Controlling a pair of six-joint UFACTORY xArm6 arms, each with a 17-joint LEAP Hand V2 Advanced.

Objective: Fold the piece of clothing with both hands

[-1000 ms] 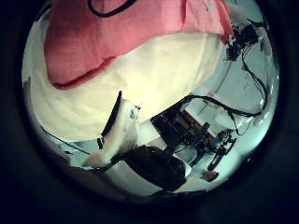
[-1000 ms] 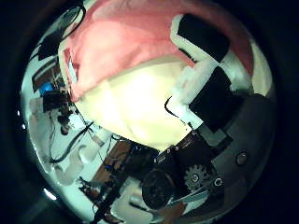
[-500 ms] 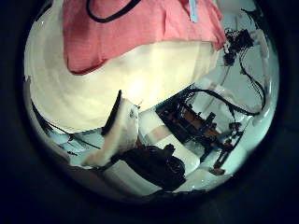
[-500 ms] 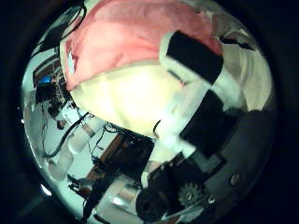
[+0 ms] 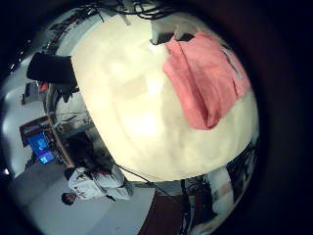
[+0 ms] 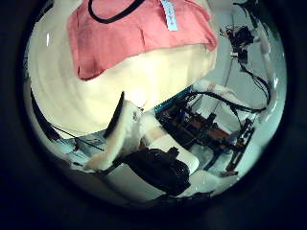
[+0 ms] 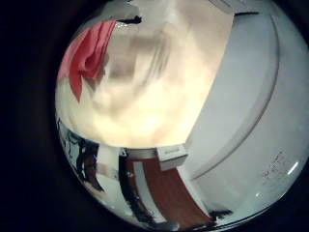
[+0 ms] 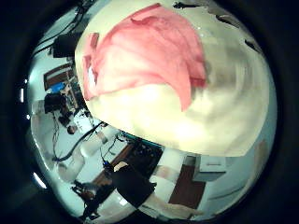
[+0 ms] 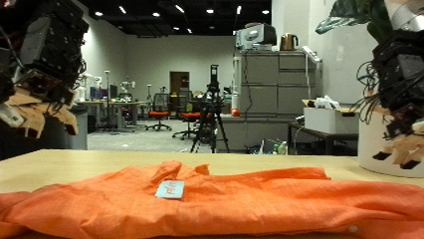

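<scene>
Orange shirt [image 9: 225, 204] sprawls rumpled on the counter [image 9: 80, 161], white tag [image 9: 168, 189] near 12 o'clock; both hands, left hand [image 9: 40, 65] and right hand [image 9: 404, 85], hover above, fingers loosely apart, empty; likely light, floppy, best pinched at outer hems.

A salmon-pink garment [image 8: 145, 58] lies spread and rumpled on the pale tabletop [image 8: 201, 117], covering the part toward one edge, its folded hem lying on the bare surface. Beyond the tabletop's edge beside the garment, cluttered workbenches [image 8: 70, 112] show.
</scene>
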